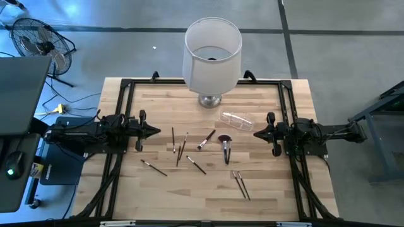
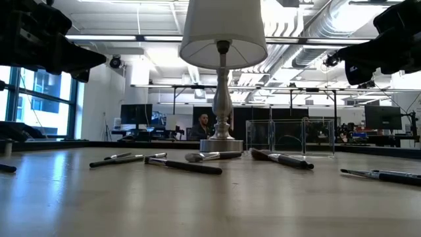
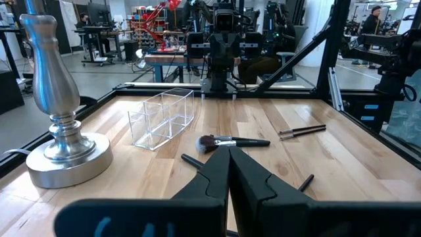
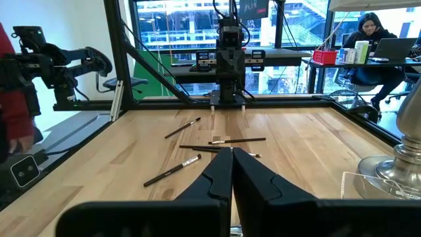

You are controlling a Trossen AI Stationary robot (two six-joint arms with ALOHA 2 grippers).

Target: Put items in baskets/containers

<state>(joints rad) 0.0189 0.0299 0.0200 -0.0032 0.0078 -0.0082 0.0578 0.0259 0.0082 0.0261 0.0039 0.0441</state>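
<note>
Table (image 1: 297, 107): light wooden top with a black frame along its edges, filling the centre of the high view.

Lamp (image 1: 212, 53): white shade on a silver base, standing at the upper centre of the table in the high view.

Left arm: lies across the table's left edge, mid-frame in the high view. Left gripper (image 1: 154, 131) points toward the table centre, fingers pressed together, holding nothing, raised above the surface.

Right arm: lies across the right edge, mid-frame. Right gripper (image 1: 257, 133) faces the left one, fingers pressed together, empty, also raised clear of the wood.

Clear holder (image 1: 237, 120): small transparent box, just right of the lamp base and just up-left of the right gripper tip. No brush can be made out in it.

Large brush (image 1: 225, 145): fluffy black head, silver ferrule, lying flat just below the clear holder, right of centre.

Thin brushes: all flat on the wood. A cluster (image 1: 181, 148) sits centre-left between the two grippers; one with a pale tip (image 1: 206, 140) lies slanted beside the large brush; one (image 1: 153, 167) lies apart toward the lower left; a pair (image 1: 241, 185) lies side by side, lower right of centre.
</note>
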